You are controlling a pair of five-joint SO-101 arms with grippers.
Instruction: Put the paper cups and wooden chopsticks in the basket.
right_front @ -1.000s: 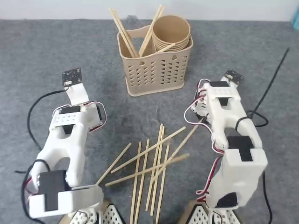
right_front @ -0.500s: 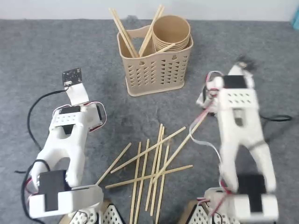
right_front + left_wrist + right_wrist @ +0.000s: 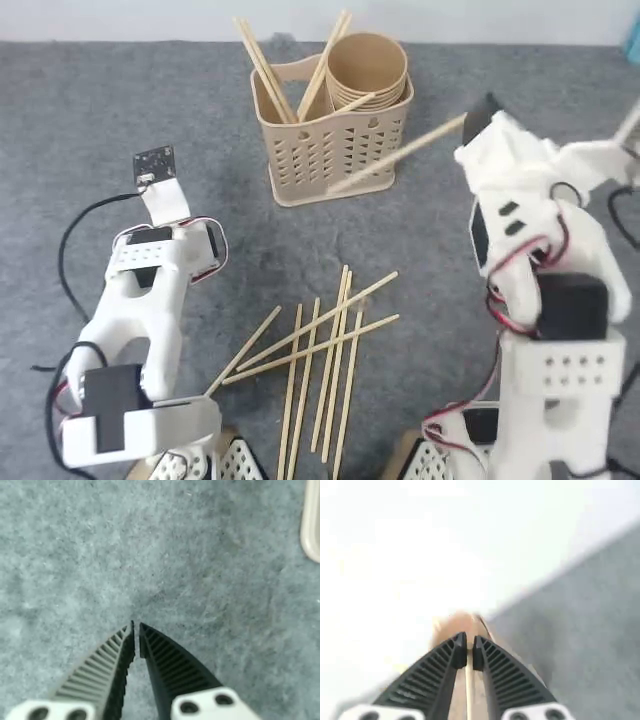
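A beige slotted basket (image 3: 330, 150) stands at the back of the grey carpet. It holds stacked paper cups (image 3: 367, 62) and a few wooden chopsticks (image 3: 262, 68). My right gripper (image 3: 472, 122) hangs raised to the right of the basket, shut on one chopstick (image 3: 398, 155) that slants down across the basket's front. In the right wrist view that chopstick (image 3: 469, 692) runs between the shut fingers of the gripper (image 3: 469, 641). Several loose chopsticks (image 3: 320, 345) lie on the carpet between the arms. My left gripper (image 3: 136, 626) is shut on nothing, just above bare carpet.
The left arm (image 3: 150, 290) rests at the left, well away from the basket, whose corner (image 3: 312, 525) shows in the left wrist view. Cables (image 3: 75, 235) trail beside both arm bases. Grey carpet runs free to the left of the basket.
The right arm has risen from the carpet with one chopstick and swung it up toward the basket's front. The loose pile shifted slightly. The left arm has not moved.
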